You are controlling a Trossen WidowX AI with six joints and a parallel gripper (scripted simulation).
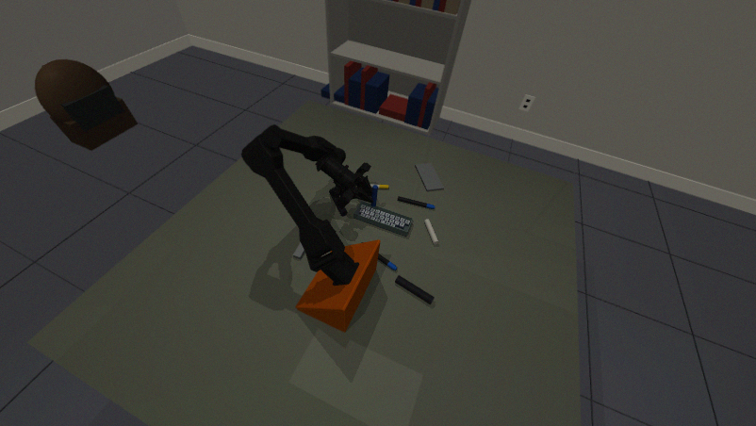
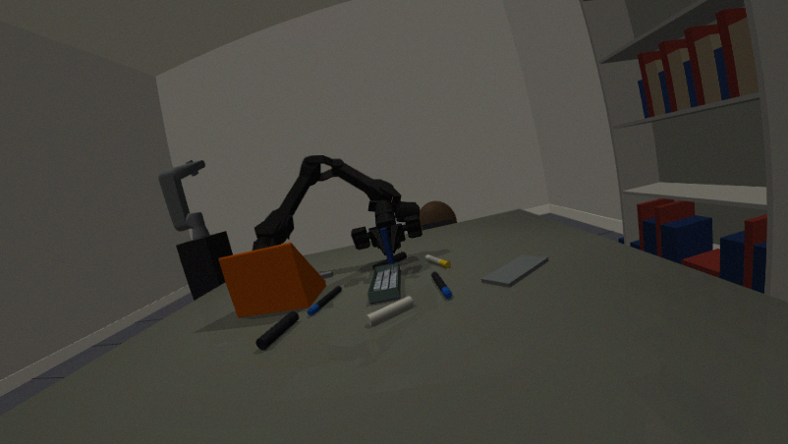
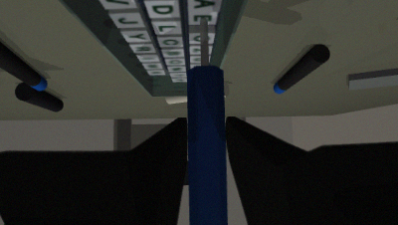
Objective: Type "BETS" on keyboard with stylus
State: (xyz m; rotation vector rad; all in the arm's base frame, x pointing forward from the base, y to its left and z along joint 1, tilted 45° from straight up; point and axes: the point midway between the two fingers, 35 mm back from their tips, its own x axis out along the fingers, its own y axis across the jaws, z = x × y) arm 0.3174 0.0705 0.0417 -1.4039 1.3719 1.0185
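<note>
The gripper (image 3: 206, 144) was clamped on the blue stylus (image 3: 207, 149), held nearly upright with its thin grey tip over the row of the keyboard (image 1: 385, 218) nearest the tabletop's far edge. To press well, the arm probably needed to drop straight down on the chosen key, firmly, without loosening its grip or skidding onto neighbouring keys. Around the keyboard lay a yellow-tipped marker (image 2: 437, 260), a blue-tipped pen (image 2: 441, 285), a white cylinder (image 2: 390, 310) and a grey slab (image 2: 514, 269), none blocking the keys.
</note>
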